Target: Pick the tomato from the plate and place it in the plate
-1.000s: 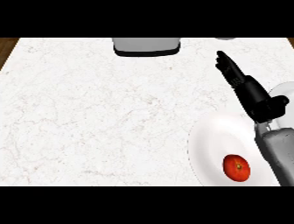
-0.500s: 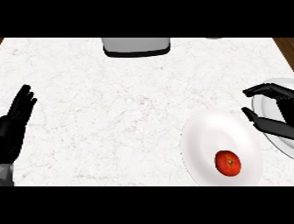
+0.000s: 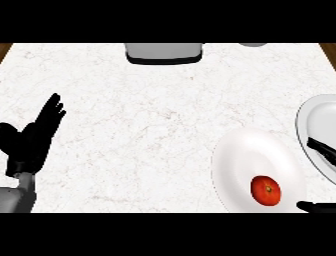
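Observation:
A red tomato (image 3: 266, 190) lies on the near part of a white plate (image 3: 254, 155) at the lower right of the counter. A second white plate (image 3: 332, 117) sits at the right edge, partly cut off. My right hand (image 3: 335, 161) shows at the lower right corner, open, its fingers over the left rim of the second plate and its thumb just right of the tomato, not touching it. My left hand (image 3: 31, 141) rests open at the left, fingers up.
A grey container (image 3: 163, 52) stands at the far edge of the white marble counter (image 3: 149, 120). A small grey object (image 3: 253, 44) is cut off at the top right. Wooden floor shows at both far corners.
My right hand has drawn back and down toward the lower right corner, closer to the tomato. My left hand has come further into view. The view has shifted slightly left.

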Controlling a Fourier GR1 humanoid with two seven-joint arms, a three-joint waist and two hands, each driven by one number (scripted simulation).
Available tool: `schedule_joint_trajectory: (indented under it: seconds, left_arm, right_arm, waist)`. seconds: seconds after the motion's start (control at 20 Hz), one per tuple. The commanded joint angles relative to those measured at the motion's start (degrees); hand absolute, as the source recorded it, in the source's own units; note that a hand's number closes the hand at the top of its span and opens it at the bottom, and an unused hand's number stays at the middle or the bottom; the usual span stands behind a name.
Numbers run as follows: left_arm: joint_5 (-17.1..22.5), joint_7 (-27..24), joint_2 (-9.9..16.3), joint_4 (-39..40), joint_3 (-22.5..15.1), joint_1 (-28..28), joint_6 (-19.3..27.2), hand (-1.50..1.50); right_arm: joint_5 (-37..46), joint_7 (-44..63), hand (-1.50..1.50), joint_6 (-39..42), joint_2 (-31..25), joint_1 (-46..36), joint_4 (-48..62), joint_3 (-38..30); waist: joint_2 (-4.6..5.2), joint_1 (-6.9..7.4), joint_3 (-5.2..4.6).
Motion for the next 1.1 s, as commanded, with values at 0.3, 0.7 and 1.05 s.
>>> schedule_joint_trajectory:
  seconds: [0.3,0.7,1.05]
  left_arm:
    - [-2.1,0.1,-2.6,5.1,1.5,-3.8,-2.3,0.0]
    - [-2.5,-0.9,-1.9,5.3,3.5,-2.5,-4.4,0.0]
    - [-2.6,1.3,-3.5,2.9,3.9,-3.1,-4.2,0.0]
  right_arm:
    - [10.5,7.0,-1.5,-2.3,-2.7,4.1,-9.3,1.1]
    - [16.2,19.4,-1.5,2.3,-5.8,6.6,-18.3,4.1]
    - [28.9,28.2,-1.5,-1.1,-3.9,4.5,-20.4,8.6]
  waist:
    - [-0.11,1.04,-0.11]
    - [-0.08,1.21,-0.12]
    - [-0.11,1.4,-0.1]
